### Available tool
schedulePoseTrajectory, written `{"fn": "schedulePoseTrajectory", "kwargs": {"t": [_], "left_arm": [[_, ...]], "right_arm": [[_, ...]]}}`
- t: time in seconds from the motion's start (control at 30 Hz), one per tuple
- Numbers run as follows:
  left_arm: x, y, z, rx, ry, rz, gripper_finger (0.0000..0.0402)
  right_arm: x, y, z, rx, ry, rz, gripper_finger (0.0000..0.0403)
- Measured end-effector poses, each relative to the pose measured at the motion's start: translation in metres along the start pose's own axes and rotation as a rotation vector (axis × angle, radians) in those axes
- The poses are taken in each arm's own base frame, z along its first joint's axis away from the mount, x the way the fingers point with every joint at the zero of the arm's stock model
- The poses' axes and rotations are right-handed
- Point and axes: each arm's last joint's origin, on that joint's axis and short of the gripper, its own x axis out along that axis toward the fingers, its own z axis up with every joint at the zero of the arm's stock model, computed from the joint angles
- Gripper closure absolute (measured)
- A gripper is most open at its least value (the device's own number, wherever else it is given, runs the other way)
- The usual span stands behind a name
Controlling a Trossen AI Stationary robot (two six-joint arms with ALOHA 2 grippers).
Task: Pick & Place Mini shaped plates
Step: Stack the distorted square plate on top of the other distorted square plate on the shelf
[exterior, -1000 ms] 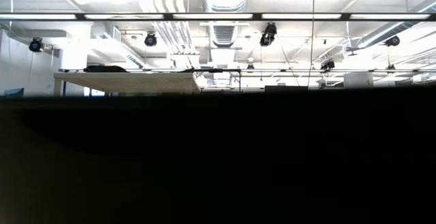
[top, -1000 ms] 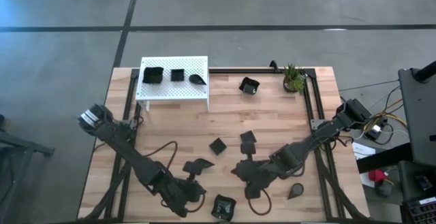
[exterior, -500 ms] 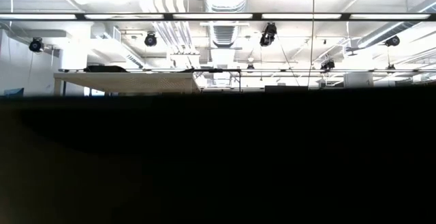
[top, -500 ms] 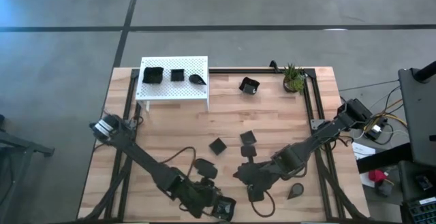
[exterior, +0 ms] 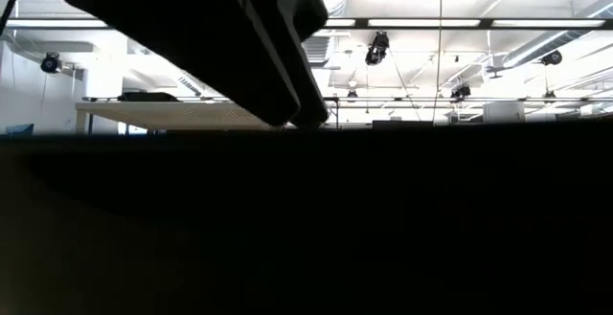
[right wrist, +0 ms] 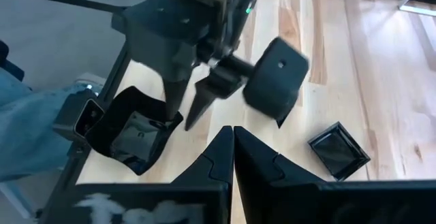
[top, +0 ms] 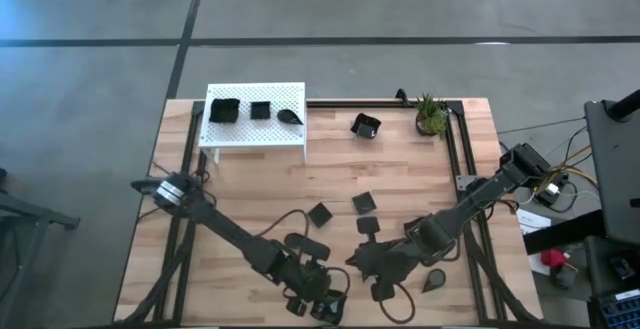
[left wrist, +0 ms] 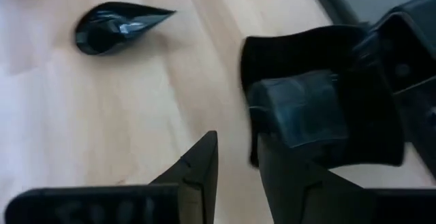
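High view shows the mini shaped plates scattered over the wooden table (top: 250,189): three sit on the white perforated platform (top: 255,134) at the far left, one upturned-rim dish (top: 366,125) lies beside the small green potted plant (top: 432,115) at the far right, several small squares (top: 364,202) rest mid-table, a teardrop plate (top: 434,281) lies at the near right, and a larger dish with raised rims (top: 327,309) sits at the near edge. The left gripper (top: 318,294) hangs over that near dish with its fingers spread, one fingertip (left wrist: 197,173) outside the rim and the other over it in the left wrist view, nothing held yet. The right gripper (top: 372,266) waits just to the right of it, clenched and empty. All the plates look glossy black, thin-walled and hard, with light glinting off their facets; the large dish (left wrist: 320,101) has folded, angular walls, while the teardrop (left wrist: 116,26) tapers to a sharp point. I judge them light, stiff and slippery, probably ceramic or hard plastic, so liable to skid on the wood or chip if dropped. The upright rim seems the best place to pinch, one finger inside and one outside, near the middle of a straight side rather than at a corner.
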Motion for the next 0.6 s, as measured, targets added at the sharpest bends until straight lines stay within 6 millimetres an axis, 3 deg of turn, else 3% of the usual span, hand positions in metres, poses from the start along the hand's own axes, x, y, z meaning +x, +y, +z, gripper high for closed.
{"fn": "schedulePoseTrajectory", "kwargs": {"t": [0.6], "left_arm": [[0.014,0.005,-0.005,-0.053,0.019,-0.056,0.0305]], "right_arm": [[0.0,0.0,0.0,-0.004,0.003,-0.002,0.0394]]}}
